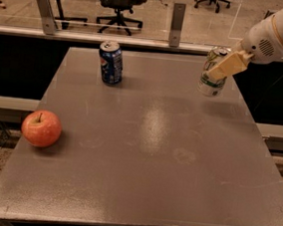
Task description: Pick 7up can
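Now, beige hand [217, 67] clenched around cylindrical 7up can [210, 84], far right of smooth grey table [140, 175].

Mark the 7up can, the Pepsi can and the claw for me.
7up can [211, 84]: camera view, lower body under the claw.
Pepsi can [110, 64]: camera view, middle of blue side.
claw [216, 71]: camera view, far right of table [139, 185], between fingertips gripping the 7up can.

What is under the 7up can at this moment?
Only bare gray table shows below the 7up can, which the gripper holds slightly tilted near the far right edge. Whether its base touches the table cannot be told; the near jaw covers its side.
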You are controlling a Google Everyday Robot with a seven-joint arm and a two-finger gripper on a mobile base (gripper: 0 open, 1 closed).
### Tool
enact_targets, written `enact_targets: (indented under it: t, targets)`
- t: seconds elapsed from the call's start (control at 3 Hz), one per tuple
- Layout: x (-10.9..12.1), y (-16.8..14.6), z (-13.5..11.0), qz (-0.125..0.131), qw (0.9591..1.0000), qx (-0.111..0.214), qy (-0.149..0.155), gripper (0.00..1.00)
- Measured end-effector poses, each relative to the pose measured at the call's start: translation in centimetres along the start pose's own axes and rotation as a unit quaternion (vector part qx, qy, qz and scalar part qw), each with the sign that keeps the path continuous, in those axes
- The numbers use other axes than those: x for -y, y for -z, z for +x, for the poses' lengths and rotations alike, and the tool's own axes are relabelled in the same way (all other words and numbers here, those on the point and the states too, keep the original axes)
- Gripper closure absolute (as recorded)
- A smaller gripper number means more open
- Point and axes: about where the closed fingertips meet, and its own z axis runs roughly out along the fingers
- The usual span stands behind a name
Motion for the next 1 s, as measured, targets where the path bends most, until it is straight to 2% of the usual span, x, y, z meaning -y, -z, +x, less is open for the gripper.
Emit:
enact_targets:
  t: [0.67, 1.0]
  targets:
    - [-2.2, 2.9, -4.3, -0.039, 0.9986, 0.027, 0.025, 1.0]
    - [-2.3, 3.2, -4.6, -0.042, 0.9983, 0.028, 0.027, 1.0]
